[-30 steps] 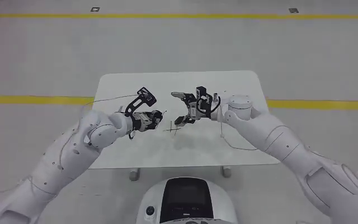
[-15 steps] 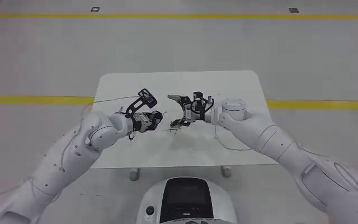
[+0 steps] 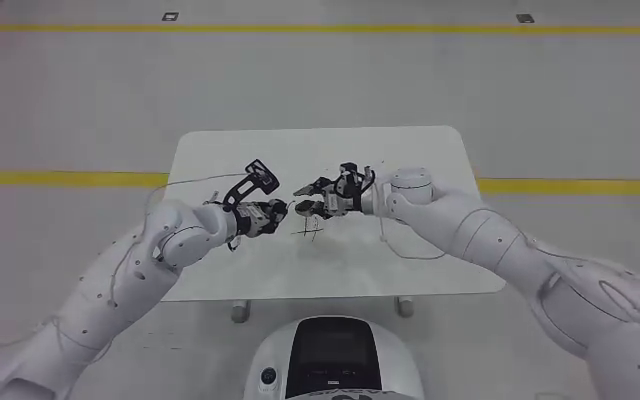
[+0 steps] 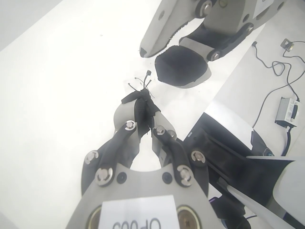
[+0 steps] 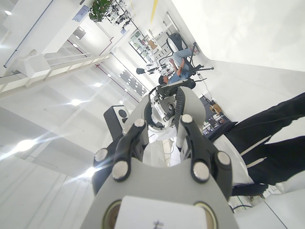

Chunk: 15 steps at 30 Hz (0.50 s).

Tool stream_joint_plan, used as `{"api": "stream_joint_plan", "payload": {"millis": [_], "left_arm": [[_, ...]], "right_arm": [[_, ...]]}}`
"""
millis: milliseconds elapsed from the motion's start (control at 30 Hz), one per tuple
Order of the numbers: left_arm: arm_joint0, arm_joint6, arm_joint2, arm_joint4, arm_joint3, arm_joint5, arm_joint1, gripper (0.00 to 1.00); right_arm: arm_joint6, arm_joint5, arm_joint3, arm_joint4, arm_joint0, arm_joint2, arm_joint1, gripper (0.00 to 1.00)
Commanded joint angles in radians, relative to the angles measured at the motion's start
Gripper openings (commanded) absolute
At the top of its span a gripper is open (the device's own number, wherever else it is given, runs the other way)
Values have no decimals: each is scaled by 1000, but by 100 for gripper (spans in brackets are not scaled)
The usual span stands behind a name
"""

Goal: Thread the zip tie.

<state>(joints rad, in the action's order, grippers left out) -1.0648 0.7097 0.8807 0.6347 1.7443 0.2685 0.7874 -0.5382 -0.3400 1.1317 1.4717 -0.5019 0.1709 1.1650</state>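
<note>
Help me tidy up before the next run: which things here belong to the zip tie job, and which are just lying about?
For the job:
- zip ties, just past the tips of the shut left gripper
- open right gripper, facing it
- table

Lying about:
- small box on the floor beside the table
- cable on the floor near it

Face to face: the left arm [image 3: 150, 255] and right arm [image 3: 480, 235] angle inward from either side, elbows out, wrists turned toward each other and grippers nearly tip to tip. The left gripper [image 4: 142, 96] is pinched tight, its padded tips pressed together on the zip tie [image 4: 144, 85], while the right gripper [image 4: 158, 59] hangs just beyond it, close but apart, with its fingers [image 4: 157, 32] only partly open, one bare tip and one black-padded tip pointing toward the left gripper
</note>
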Motion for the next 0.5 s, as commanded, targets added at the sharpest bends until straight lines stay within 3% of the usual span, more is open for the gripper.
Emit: {"api": "stream_joint_plan", "payload": {"millis": [0, 200, 333, 467], "left_arm": [[0, 3, -1, -2, -3, -2, 1, 0], [6, 11, -10, 4, -6, 0, 7, 0], [8, 13, -13, 8, -7, -1, 10, 0], [9, 15, -13, 12, -8, -3, 12, 0]], "right_arm": [[0, 0, -3, 1, 2, -1, 2, 14], [8, 0, -16, 0, -2, -1, 12, 10], [6, 0, -26, -11, -10, -1, 17, 14], [5, 0, -35, -17, -13, -1, 22, 26]]}}
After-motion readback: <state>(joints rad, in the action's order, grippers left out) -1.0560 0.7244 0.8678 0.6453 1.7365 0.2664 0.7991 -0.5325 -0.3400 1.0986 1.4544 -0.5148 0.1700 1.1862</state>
